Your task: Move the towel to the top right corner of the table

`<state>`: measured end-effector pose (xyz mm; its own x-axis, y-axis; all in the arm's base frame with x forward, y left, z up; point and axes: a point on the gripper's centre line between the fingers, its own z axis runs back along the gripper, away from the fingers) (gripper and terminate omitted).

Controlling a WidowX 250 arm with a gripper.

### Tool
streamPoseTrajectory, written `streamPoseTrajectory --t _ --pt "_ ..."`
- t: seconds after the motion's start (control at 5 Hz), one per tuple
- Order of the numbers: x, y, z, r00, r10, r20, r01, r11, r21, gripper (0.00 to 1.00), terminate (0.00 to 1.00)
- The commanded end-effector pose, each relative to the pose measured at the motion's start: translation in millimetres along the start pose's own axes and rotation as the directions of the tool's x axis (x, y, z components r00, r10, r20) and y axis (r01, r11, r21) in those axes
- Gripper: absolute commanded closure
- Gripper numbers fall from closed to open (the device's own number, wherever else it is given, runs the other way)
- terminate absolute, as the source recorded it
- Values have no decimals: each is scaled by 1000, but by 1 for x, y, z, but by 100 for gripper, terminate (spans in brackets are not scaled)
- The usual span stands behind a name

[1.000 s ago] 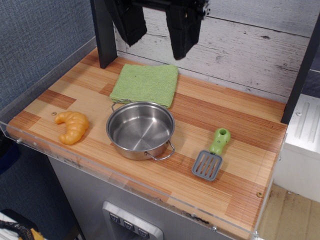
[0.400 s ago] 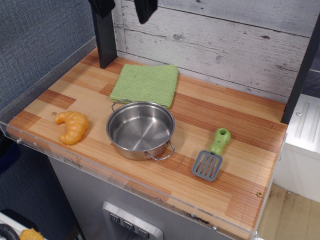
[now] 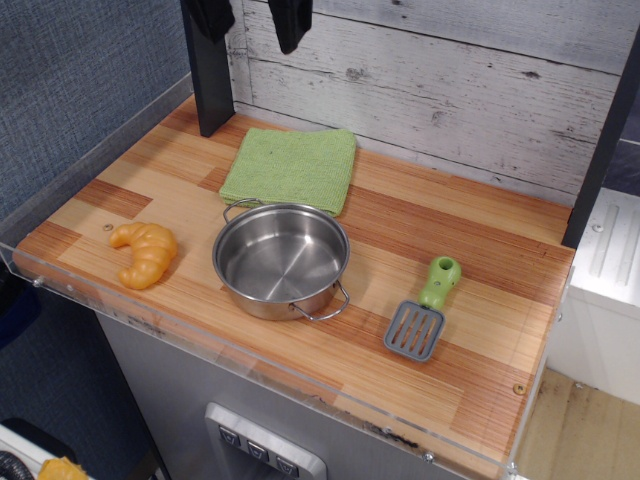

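Observation:
The light green folded towel (image 3: 292, 168) lies flat at the back of the striped wood table (image 3: 450, 225), left of centre, just behind the steel pot. My gripper (image 3: 250, 20) hangs high above the towel's back left edge, at the top of the frame. Only its two black fingertips (image 3: 290, 22) show. They stand apart, open, with nothing between them. The table's far right corner is bare wood.
A steel pot (image 3: 282, 258) stands in front of the towel. An orange croissant (image 3: 147, 253) lies at the front left. A green-handled grey spatula (image 3: 425, 308) lies at the right. Black posts (image 3: 210, 80) stand at the back left and right (image 3: 603, 140), before a white plank wall.
The gripper has shifted back and left and sunk a little, from large in view above the towel to only its fingertips showing at the top edge. Nothing on the table has moved.

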<state>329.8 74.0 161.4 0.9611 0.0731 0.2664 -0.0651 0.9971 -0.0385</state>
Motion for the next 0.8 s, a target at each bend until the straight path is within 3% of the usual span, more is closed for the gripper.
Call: streamPoseTrajectory --t 0.0,0.2,0.6 --pt "22 16 -29 998 -8 57 6 1000 27 0 0" --pt "20 23 -48 998 14 63 -15 1000 4 0 0" --pt "26 36 -91 1000 7 -9 -7 1000 26 0 0"
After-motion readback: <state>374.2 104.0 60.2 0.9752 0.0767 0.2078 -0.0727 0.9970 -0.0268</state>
